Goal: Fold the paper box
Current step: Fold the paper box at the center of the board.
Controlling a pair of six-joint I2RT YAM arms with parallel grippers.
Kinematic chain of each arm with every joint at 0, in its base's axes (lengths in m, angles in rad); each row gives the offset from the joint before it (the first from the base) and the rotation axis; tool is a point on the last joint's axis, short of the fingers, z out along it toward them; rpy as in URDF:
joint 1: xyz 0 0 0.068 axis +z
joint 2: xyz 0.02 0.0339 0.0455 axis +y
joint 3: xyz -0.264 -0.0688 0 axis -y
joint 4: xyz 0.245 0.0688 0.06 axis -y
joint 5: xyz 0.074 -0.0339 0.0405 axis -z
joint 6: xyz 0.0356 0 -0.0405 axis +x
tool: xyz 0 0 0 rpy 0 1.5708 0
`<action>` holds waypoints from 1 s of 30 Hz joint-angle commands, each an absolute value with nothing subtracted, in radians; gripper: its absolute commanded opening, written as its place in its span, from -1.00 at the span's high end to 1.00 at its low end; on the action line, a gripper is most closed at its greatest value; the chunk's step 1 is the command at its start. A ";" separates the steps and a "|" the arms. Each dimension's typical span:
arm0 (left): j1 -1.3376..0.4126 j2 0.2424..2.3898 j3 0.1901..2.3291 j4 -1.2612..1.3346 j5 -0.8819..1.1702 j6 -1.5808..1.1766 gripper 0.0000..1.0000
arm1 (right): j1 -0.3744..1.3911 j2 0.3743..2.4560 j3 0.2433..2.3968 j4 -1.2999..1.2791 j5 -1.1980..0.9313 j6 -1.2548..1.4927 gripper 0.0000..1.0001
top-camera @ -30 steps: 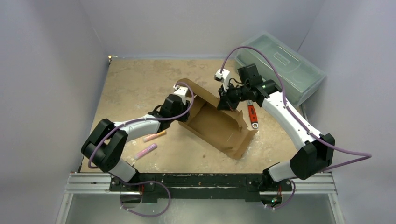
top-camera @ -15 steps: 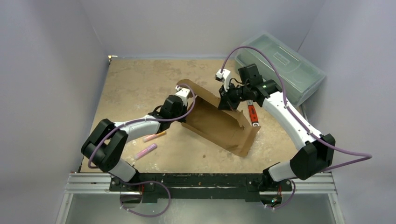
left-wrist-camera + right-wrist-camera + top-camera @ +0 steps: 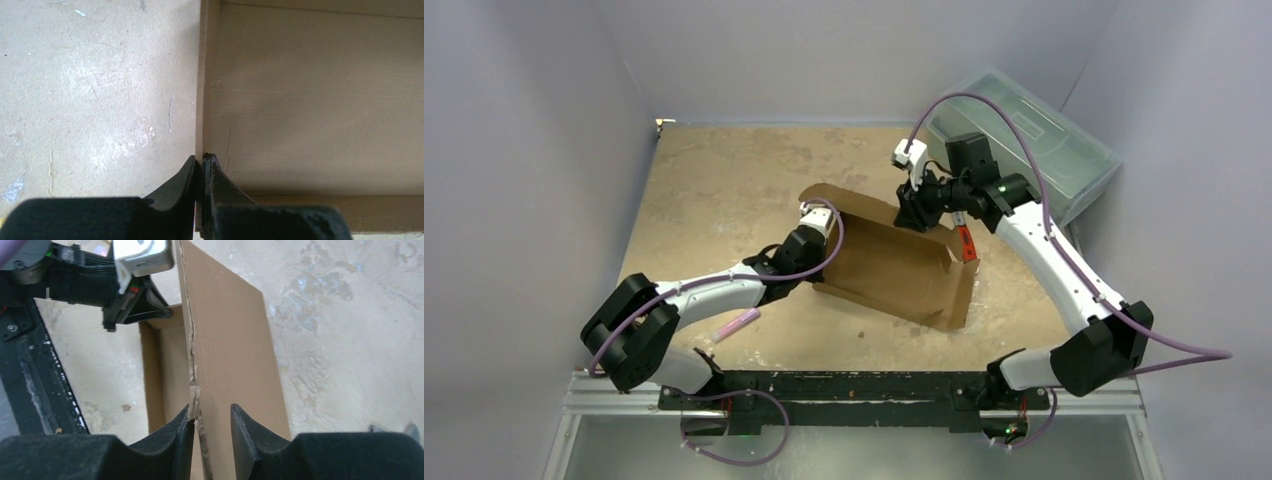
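The box [image 3: 894, 265] sits at the centre of the top view, slanting from upper left to lower right on the counter [image 3: 714, 190]. It is half formed, with its floor flat and its side walls standing.

The left gripper [image 3: 202, 161] is clamped on the box's left end wall. In its wrist view the two fingers are pressed together on the thin cardboard edge, with bare counter to the left and the box's inside to the right. This grip probably pins that end so the box cannot slide or swing while the other arm works.

The right gripper [image 3: 211, 412] is at the far long panel, toward the upper right of the box. Its fingers are apart and straddle the panel's top edge. One finger touches the edge and the other stands clear of the outer face, so the panel is guided rather than pinched. I judge it is steering this panel upright or over, ready for a fold.

The box is plain brown corrugated board with a matte surface. The edge between the right gripper's fingers is ragged and split, so it may buckle there. A notched flap stands at the lower-right end.

A red-handled wrench [image 3: 967, 243] lies just beside that end. A clear plastic storage bin [image 3: 1024, 140] sits in the upper right, and a pink marker [image 3: 736, 323] lies at the lower left.
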State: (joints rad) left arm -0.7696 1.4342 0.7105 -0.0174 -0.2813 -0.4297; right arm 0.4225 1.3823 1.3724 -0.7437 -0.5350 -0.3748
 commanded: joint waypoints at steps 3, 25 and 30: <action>-0.779 1.404 0.695 -0.086 -0.296 -0.466 1.00 | 0.356 1.365 1.381 -0.675 -0.511 -0.395 0.43; -0.778 1.446 0.753 -0.080 -0.275 -0.406 1.00 | 0.298 1.561 1.601 -0.771 -0.561 -0.437 0.44; -0.778 1.441 0.749 -0.086 -0.264 -0.403 1.00 | 0.279 1.563 1.604 -0.787 -0.601 -0.455 0.32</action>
State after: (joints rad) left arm -0.7727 1.4361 0.7238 -0.0471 -0.3023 -0.4259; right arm 0.2943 1.5539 1.5730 -0.7708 -0.5938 -0.4297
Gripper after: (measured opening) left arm 0.036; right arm 0.327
